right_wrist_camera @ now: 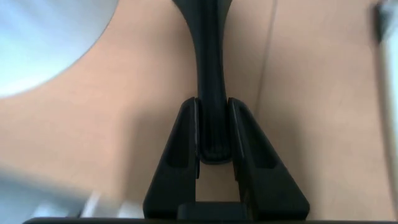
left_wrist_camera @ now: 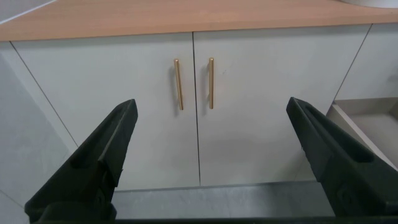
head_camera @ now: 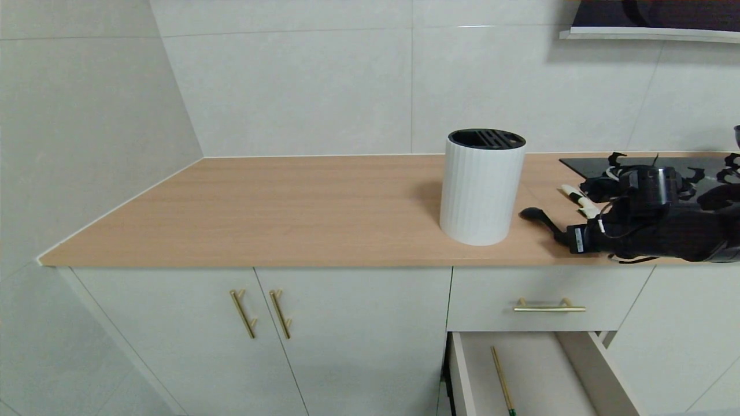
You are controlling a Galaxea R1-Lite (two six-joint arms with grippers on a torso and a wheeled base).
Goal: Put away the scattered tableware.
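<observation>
Fingers of the right gripper are clamped on the handle end of a black utensil, one on each side. The utensil points out from the gripper toward a white holder with a black slotted top. Its head is just beside the holder's base and low over the counter; whether it touches the wood cannot be told. Just behind the gripper a white-handled utensil lies on the counter, near the front corner of a black cooktop. The holder stands upright on the counter. Under the counter edge by the right arm is a shut drawer with a gold handle, and beneath it an open drawer holds a thin stick with a green tip. The left gripper is above counter height, jaws spread wide and holding nothing, facing two cupboard doors with upright gold pulls.
</observation>
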